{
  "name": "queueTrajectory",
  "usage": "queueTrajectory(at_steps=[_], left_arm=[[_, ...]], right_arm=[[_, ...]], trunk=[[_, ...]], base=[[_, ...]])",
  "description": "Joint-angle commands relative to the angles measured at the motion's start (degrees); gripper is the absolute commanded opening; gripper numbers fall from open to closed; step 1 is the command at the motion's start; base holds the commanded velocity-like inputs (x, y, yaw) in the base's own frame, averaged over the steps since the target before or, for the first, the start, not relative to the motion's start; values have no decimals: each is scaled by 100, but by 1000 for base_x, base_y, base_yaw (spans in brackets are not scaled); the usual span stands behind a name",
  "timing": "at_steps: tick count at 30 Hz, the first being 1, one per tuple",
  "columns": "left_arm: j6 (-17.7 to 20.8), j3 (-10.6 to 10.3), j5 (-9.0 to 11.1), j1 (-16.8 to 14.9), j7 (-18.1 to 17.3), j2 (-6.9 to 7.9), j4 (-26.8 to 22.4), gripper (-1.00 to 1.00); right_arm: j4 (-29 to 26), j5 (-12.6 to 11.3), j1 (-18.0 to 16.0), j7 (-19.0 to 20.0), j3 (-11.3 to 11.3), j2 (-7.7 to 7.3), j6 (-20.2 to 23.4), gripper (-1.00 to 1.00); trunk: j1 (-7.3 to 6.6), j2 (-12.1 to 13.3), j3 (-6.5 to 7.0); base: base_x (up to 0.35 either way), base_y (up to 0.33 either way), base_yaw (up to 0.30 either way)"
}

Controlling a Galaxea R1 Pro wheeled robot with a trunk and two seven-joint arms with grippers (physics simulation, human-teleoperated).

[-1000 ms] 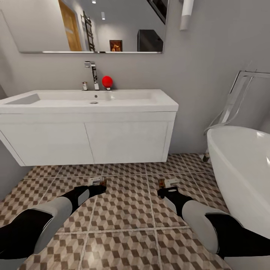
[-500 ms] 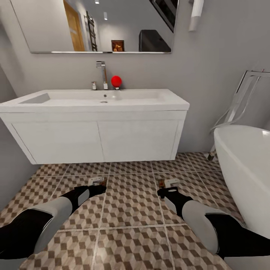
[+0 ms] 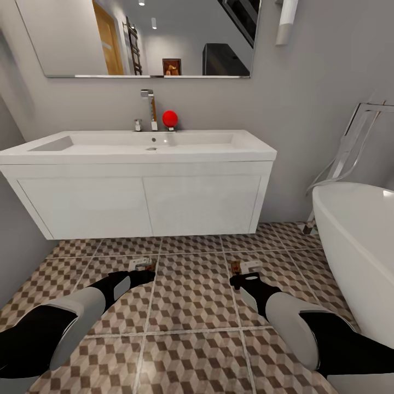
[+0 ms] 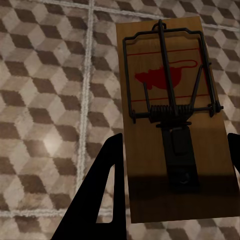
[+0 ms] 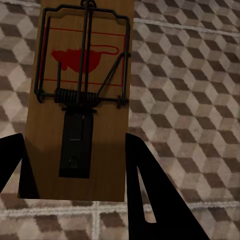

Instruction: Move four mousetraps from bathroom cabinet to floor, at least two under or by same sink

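Bathroom floor (image 3: 191, 306): cube-patterned tiles spread under us and run beneath the white sink (image 3: 148, 143)
Bathtub (image 3: 355, 246): white, at our right
Left gripper (image 3: 143, 267): its fingers (image 4: 107, 190) clamp our first mousetrap (image 4: 172, 115), held above the tiles in front of the sink
Right gripper (image 3: 243, 268): its fingers (image 5: 145, 185) grip the second mousetrap (image 5: 80, 100), likewise above the floor

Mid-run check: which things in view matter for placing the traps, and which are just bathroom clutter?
Job:
left gripper with its mousetrap
right gripper with its mousetrap
tiled floor
sink on the white vanity

Just there:
bathtub
red ball by the tap
mirror
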Motion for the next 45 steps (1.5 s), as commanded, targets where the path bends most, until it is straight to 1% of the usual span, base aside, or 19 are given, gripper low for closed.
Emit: queueTrajectory(at_steps=[1, 21, 36, 45], left_arm=[[23, -47, 51, -3, -11, 2, -1, -100], [23, -47, 51, -3, -11, 2, -1, -100], [22, -47, 51, -3, -9, 2, -3, -100], [18, -47, 51, -3, -11, 2, -2, -100]], right_arm=[[10, 41, -5, -16, -23, 2, 16, -100], [10, 39, -1, -8, -24, 2, 16, -100], [10, 48, -3, -34, -23, 2, 6, -100], [10, 49, -1, -35, -23, 1, -1, -100]], trunk=[[-1, -2, -5], [-1, -2, -8], [-1, -2, -118], [-1, -2, -131]], base=[[0, 0, 0], [0, 0, 2], [0, 0, 104], [0, 0, 22]])
